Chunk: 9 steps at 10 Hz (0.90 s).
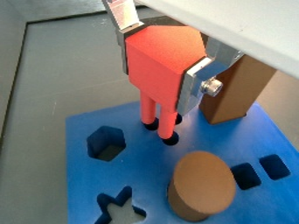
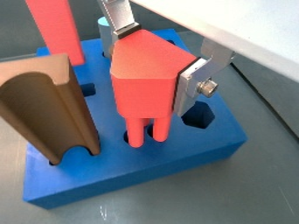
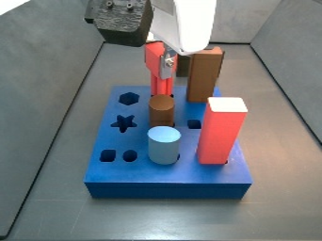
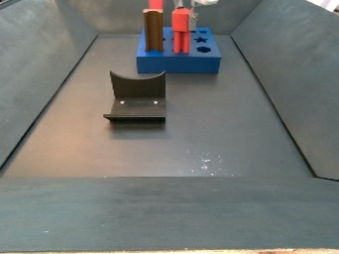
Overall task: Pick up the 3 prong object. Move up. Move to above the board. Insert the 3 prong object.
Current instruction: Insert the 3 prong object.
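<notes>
Upper centre in a wrist view, the tool (image 1: 163,59) clamps the red-orange plastic three-pronged piece (image 1: 158,74), prongs just above the thick blue slab board (image 1: 82,131); insertion not yet begun, pressing straight down next.

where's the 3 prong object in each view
Wrist view: 3 prong object held in the tool, prongs at the board.
Wrist view: centre, prongs just above board holes.
Side view: behind the brown cylinder, under the tool.
Side view: far end, tiny, on the board.
Shared landmark: the blue board.
</notes>
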Available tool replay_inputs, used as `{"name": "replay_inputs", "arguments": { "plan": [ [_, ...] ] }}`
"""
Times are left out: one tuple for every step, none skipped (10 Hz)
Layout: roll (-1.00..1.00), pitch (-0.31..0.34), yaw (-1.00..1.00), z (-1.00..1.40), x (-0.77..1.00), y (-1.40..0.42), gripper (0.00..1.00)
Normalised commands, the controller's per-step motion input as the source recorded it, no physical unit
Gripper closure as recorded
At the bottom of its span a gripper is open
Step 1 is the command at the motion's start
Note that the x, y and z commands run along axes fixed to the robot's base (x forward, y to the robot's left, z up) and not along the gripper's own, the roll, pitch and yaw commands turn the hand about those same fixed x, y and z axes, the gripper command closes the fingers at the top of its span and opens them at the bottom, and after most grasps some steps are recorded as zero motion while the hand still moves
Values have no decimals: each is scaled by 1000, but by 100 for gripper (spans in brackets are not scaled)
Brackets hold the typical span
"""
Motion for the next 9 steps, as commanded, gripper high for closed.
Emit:
{"name": "replay_inputs", "arguments": {
  "plan": [
    [0,0,26,-234,186,-240,100],
    [0,0,20,-211,43,-209,100],
    [0,-34,46,-237,0,-163,100],
    [107,-74,46,-589,0,-83,100],
    [186,-80,23,-917,0,-51,100],
    [184,-83,9,-906,0,-74,100],
    [121,-114,0,-814,14,-126,100],
    [86,-174,69,-614,0,-174,100],
    [0,-163,0,-111,-43,0,100]
  ]
}}
